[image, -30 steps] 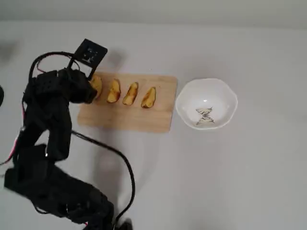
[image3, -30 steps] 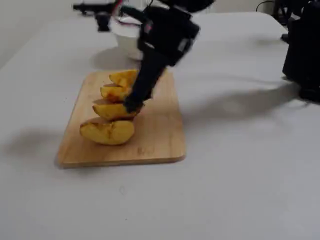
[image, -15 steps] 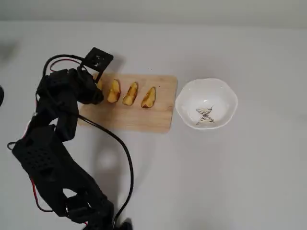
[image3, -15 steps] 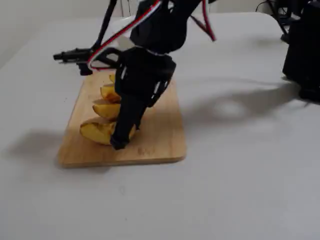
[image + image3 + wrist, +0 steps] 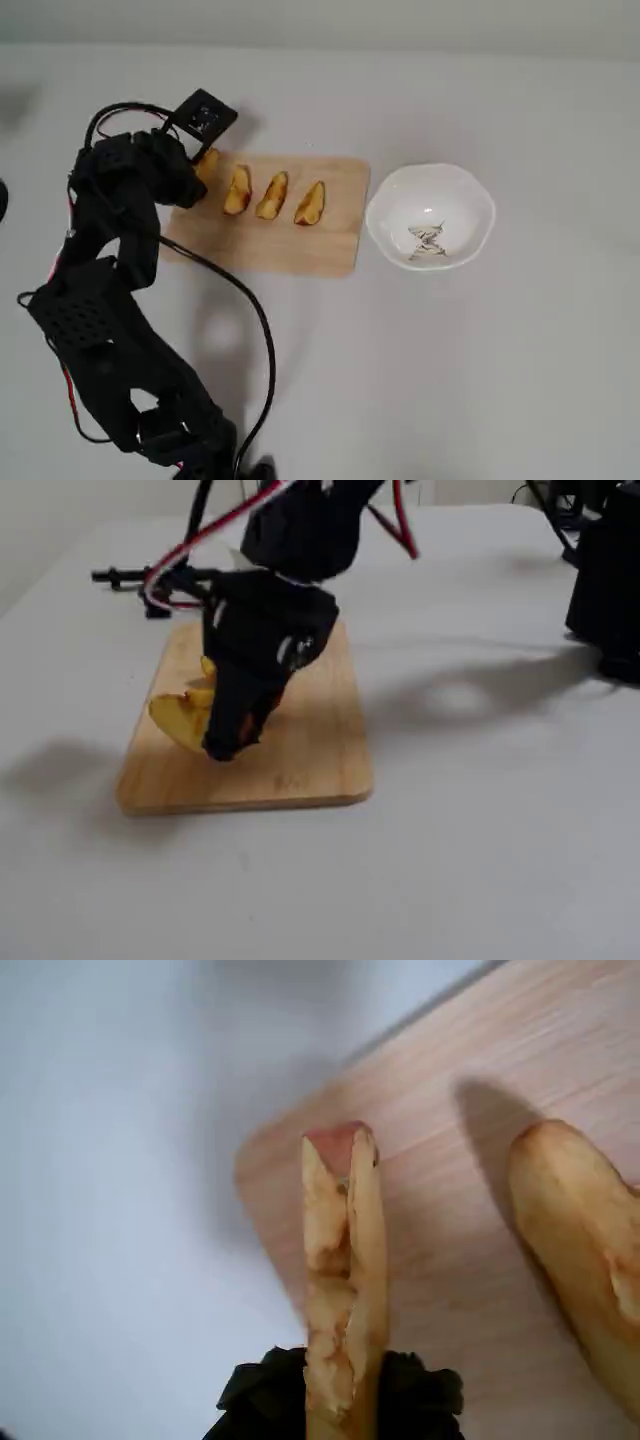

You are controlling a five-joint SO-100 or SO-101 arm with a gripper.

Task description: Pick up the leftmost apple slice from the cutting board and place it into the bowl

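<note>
The cutting board lies left of the white bowl in the overhead view. The leftmost apple slice is at the board's left end, mostly covered by my gripper. In the wrist view the slice stands edge-on in the jaws of the gripper, over the board's corner. In the fixed view the gripper is shut on the yellow slice, low over the board. I cannot tell if the slice touches the board. The bowl is empty.
Three narrower wedges lie in a row on the board, right of the gripper. One wedge shows in the wrist view. The arm's cable runs across the table below the board.
</note>
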